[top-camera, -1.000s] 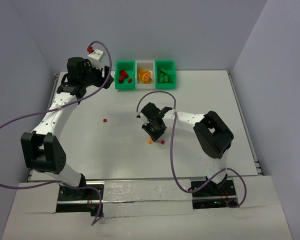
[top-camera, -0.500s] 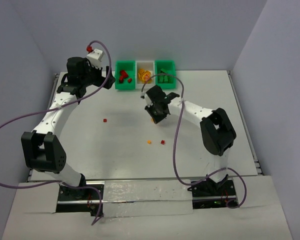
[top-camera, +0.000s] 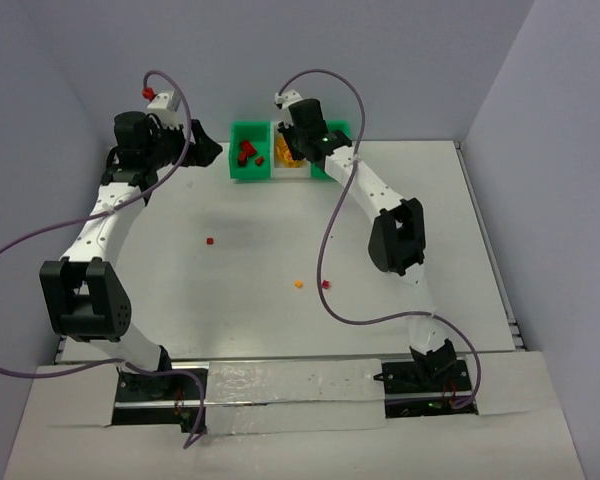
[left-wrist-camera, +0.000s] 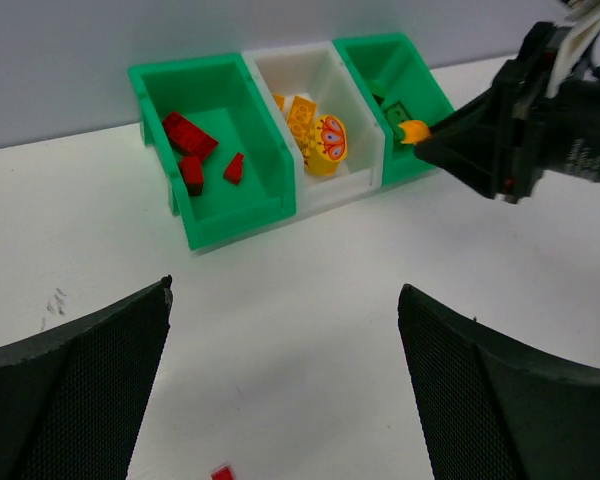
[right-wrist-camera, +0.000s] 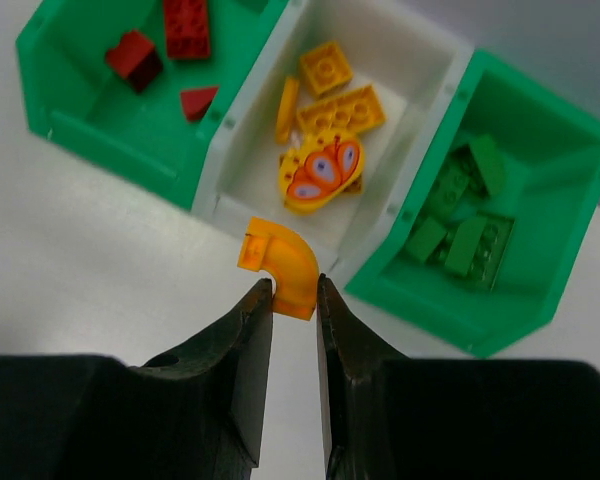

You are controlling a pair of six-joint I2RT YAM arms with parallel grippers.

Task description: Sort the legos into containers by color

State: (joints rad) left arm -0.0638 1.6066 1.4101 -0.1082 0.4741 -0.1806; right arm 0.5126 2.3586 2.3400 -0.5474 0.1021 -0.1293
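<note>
- Right gripper [right-wrist-camera: 293, 290] carried from mid-table to the containers [left-wrist-camera: 235, 222]; jaws clamped on orange curved lego [right-wrist-camera: 280, 265], held by the white bin's [right-wrist-camera: 242, 150] near corner.
- Left gripper [left-wrist-camera: 285, 290] spread wide, nothing held.
- Three loose legos [top-camera: 209, 241] noted on table [top-camera: 410, 200].

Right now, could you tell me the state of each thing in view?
Left gripper: jaws open.
Right gripper: jaws shut on curved orange brick.
Left green bin: holds red bricks.
White bin: holds yellow and orange bricks.
Right green bin: holds green bricks.
Three loose bricks: on table.

A white table [top-camera: 400, 200] stands between pale lavender walls [top-camera: 400, 60].
</note>
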